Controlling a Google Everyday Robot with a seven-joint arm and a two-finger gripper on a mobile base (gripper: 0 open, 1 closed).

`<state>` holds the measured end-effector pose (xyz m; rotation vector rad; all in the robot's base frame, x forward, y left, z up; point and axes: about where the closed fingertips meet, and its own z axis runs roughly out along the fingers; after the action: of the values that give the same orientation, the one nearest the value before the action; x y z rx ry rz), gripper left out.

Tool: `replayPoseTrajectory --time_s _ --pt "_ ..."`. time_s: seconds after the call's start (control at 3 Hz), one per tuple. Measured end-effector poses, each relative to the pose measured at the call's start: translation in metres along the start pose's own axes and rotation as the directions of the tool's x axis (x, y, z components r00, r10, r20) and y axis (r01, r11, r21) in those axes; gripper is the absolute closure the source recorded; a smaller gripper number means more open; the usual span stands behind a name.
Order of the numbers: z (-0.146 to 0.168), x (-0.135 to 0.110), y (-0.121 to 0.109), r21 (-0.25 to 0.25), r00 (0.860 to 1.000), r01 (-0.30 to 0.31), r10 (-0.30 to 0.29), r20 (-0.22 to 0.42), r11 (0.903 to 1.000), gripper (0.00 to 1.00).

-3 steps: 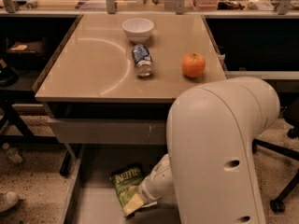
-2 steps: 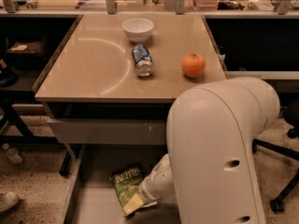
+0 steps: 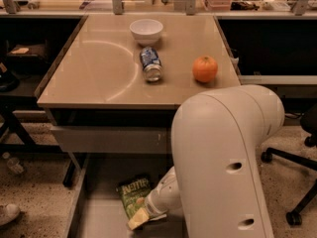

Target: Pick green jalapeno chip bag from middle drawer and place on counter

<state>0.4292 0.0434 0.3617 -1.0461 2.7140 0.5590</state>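
The green jalapeno chip bag [image 3: 132, 193] lies on the floor of the open middle drawer [image 3: 97, 217], below the counter's front edge. My gripper [image 3: 140, 217] reaches down into the drawer and sits at the bag's lower right corner, touching or overlapping it. My bulky white arm [image 3: 225, 157] hides the right half of the drawer. The beige counter [image 3: 94, 68] with its curved arc mark lies above.
On the counter stand a white bowl [image 3: 146, 30], a blue-and-white can [image 3: 150, 63] on its side and an orange [image 3: 205, 69]. A grey front panel [image 3: 109, 139] sits above the drawer. A chair base [image 3: 292, 182] is at right, a shoe [image 3: 7, 213] at left.
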Motion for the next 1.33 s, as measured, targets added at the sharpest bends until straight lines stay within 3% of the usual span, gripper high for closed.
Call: replayPoseTrajectory --time_s 0.33,0.67,1.33 --pt "0.0132 0.0006 0.0039 -0.017 1.000 -0.019 0.019 -0.008 0.9997 0.00" --pt "0.0142 0.0013 0.0041 -0.018 1.000 -0.020 0.020 -0.010 0.9996 0.18" --pt "0.0142 0.0013 0.0041 -0.018 1.000 -0.020 0.020 -0.010 0.9996 0.64"
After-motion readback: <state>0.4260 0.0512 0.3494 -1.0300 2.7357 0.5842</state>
